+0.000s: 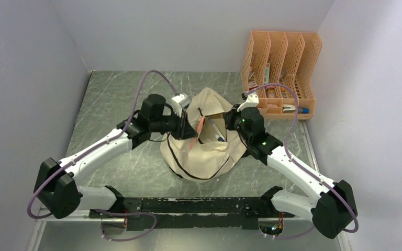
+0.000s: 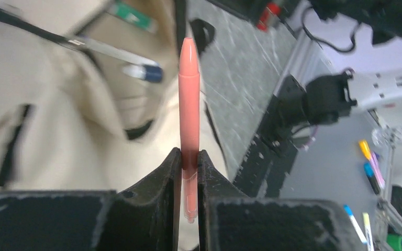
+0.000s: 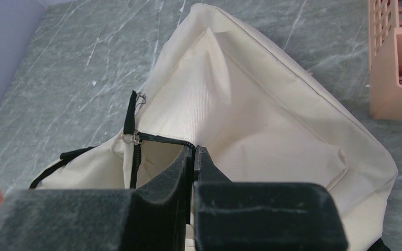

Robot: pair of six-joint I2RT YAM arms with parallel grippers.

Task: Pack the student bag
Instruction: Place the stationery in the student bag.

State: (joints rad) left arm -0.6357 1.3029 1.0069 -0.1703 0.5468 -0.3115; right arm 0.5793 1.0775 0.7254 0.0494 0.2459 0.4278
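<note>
The cream student bag (image 1: 204, 154) lies mid-table with its black-zippered mouth open toward the arms. My left gripper (image 1: 191, 128) is shut on a salmon-pink pen (image 2: 189, 99), gripped near its clear end, with the tip pointing at the bag's opening (image 2: 131, 83). A blue-capped pen (image 2: 138, 68) lies inside the bag. My right gripper (image 3: 194, 151) is shut on the zipper edge of the bag (image 3: 256, 120) and holds the opening's right side up. The zip pull (image 3: 131, 112) stands just left of its fingers.
An orange perforated file organizer (image 1: 282, 68) with several items stands at the back right, close behind my right gripper (image 1: 231, 120). Grey walls enclose the table on three sides. A black rail (image 1: 199, 206) runs along the near edge.
</note>
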